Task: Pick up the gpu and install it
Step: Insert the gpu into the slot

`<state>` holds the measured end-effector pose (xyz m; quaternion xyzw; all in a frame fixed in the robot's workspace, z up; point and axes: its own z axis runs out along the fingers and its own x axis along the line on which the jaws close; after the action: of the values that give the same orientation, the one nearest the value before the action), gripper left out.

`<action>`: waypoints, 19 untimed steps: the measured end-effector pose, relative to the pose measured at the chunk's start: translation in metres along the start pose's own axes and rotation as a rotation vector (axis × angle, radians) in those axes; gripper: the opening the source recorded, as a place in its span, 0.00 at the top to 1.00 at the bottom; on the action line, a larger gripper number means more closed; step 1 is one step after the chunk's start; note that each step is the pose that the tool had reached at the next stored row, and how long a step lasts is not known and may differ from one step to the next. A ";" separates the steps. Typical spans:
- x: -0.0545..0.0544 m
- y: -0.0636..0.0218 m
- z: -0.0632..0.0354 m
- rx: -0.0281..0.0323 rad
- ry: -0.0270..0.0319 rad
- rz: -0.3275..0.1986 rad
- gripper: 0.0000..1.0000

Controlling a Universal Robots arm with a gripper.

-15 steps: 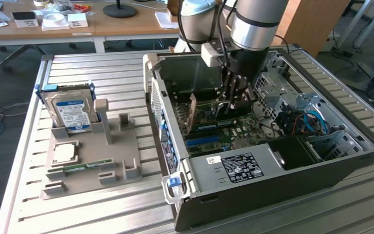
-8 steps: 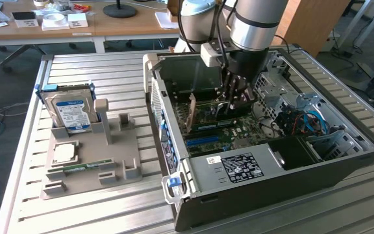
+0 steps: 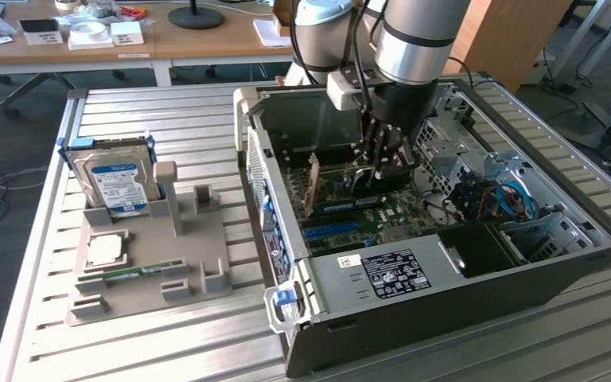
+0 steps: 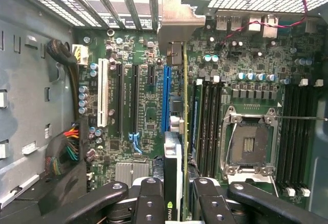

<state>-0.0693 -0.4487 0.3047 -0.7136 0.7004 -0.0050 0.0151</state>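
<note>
The tool [image 4: 177, 201] is closed on the gpu [image 4: 173, 155], which sits between its fingers, down inside the computer case [image 3: 444, 326]. So the picking up is done. The card stands on its edge over the green board [image 4: 138, 111] below the tool. I cannot tell if it is pushed in. It looks thin, with a shiny metal end [image 4: 177, 21].

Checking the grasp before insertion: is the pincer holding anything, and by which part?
The pincer holds the gpu, clamped across its long edge farthest from the motherboard.

HDD [image 3: 114, 179] upright in grey fixture [image 3: 194, 247]; RAM stick [image 3: 134, 273] flat on it.
</note>
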 end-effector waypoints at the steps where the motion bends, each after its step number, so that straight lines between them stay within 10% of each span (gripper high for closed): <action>1: 0.000 0.0000 0.0000 0.0000 -0.0001 0.000 0.73; 19: 0.000 0.0000 0.0011 -0.0114 -0.0002 0.000 0.73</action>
<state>-0.0693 -0.4487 0.3036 -0.7136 0.7005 -0.0010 0.0111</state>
